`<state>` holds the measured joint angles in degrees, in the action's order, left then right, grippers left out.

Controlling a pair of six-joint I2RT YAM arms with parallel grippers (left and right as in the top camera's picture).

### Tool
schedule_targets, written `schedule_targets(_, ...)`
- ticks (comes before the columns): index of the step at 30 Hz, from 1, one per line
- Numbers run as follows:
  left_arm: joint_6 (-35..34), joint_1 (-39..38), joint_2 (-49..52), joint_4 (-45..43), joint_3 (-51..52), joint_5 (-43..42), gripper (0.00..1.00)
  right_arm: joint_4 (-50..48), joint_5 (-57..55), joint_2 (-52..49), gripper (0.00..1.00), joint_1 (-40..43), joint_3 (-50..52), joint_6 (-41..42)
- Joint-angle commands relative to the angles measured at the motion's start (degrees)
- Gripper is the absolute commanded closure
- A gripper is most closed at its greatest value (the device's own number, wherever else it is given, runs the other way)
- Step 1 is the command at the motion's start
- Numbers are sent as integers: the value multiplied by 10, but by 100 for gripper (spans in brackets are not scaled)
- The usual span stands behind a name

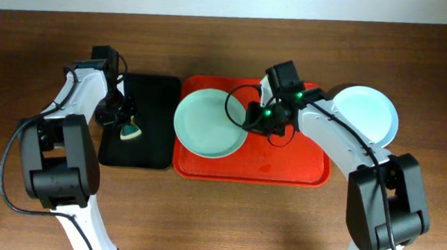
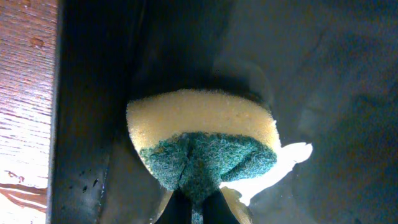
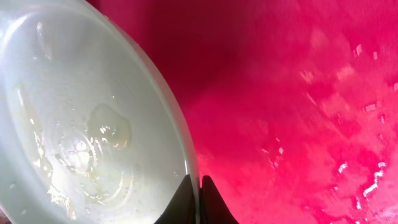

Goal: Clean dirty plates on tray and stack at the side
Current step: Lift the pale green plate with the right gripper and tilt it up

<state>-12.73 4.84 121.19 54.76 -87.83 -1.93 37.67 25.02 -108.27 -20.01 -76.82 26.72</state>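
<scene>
right arm folds inward over the red tray (image 1: 284, 167), right fingers (image 3: 198, 194) pinching the mint plate (image 1: 207, 128) by its rim; left fingers (image 2: 194, 208) pinch a sponge (image 2: 202, 134) over the black tray (image 1: 154, 96).

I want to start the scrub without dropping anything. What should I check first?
1. Left gripper shut on the sponge: ok.
2. Right gripper pinching the mint plate at its rim: ok.
3. Sponge over the mint plate: not ok, it is over the black tray.
4. Mint plate clean: not ok, wet smears show inside.
5. Blue plate off the red tray: ok.
</scene>
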Motion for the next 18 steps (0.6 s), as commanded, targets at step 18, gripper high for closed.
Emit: schedule_targets(18,-5,1,-11,1,12,19,100,-199,-316,1,96,-164,-31,83)
